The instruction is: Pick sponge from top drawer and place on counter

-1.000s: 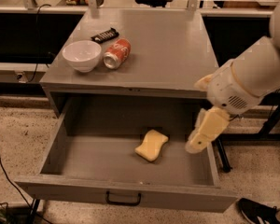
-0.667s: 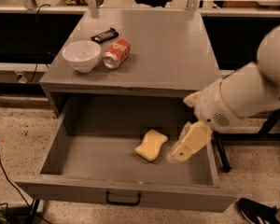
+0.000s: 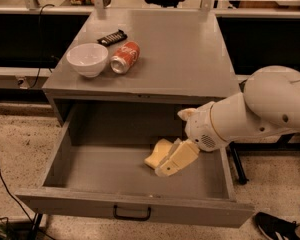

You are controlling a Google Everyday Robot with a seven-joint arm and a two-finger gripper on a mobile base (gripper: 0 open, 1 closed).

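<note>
While the top drawer stands pulled wide open, the count inside it is simple: one sponge, pale yellow, lying on the grey floor a little right of centre. The end effector is down in the drawer as well, angled low and held above the sponge's right side. It is open, and has no hold on the sponge. One white arm reaches in over the drawer's right wall.

Up on the counter, three items are grouped at the left. One white bowl sits upright, one red soda can lies on its side just beside the bowl, and one dark wrapped bar lies behind them. The can carries white script that looks like Coca-Cola, though I can't read it cleanly; the bar's lettering is illegible. One black handle sits on the drawer front.
</note>
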